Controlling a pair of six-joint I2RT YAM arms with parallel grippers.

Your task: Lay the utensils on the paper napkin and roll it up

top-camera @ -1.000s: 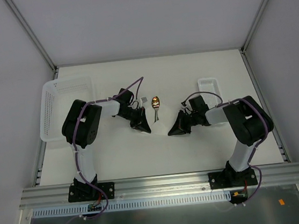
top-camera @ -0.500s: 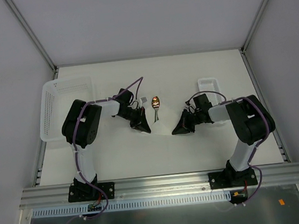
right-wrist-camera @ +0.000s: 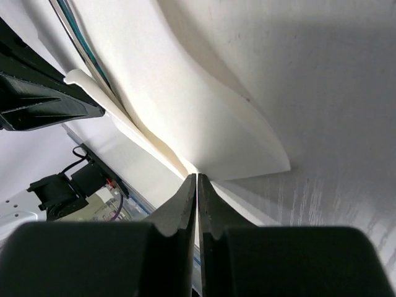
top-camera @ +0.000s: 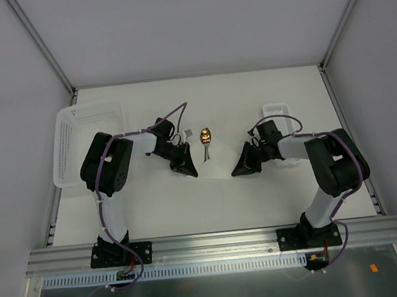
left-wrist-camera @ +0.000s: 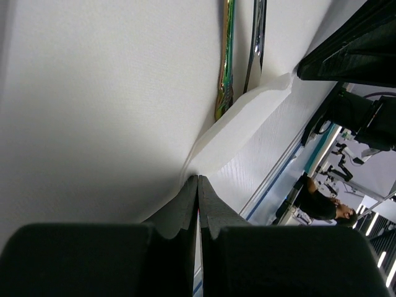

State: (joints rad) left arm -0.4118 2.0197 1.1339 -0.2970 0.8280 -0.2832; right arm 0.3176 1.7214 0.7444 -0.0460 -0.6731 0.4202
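Two utensils, spoon (top-camera: 206,135) and fork (left-wrist-camera: 225,62), side by side on the paper napkin (right-wrist-camera: 210,124), long axes pointing at its near edge. Clamped together on that lifted edge: left gripper (top-camera: 186,170) and right gripper (top-camera: 238,170), flanking, equally near.

Between the left claw (top-camera: 188,170) and right claw (top-camera: 238,172), both low on the paper napkin (left-wrist-camera: 241,124), a narrow lane leads toward the spoon (top-camera: 206,136) and fork (left-wrist-camera: 256,37). A large perforated basket (top-camera: 67,156) blocks the worktop's (top-camera: 249,92) left edge, and a small basket (top-camera: 278,111) stands behind the right arm. Bare surface lies beyond.
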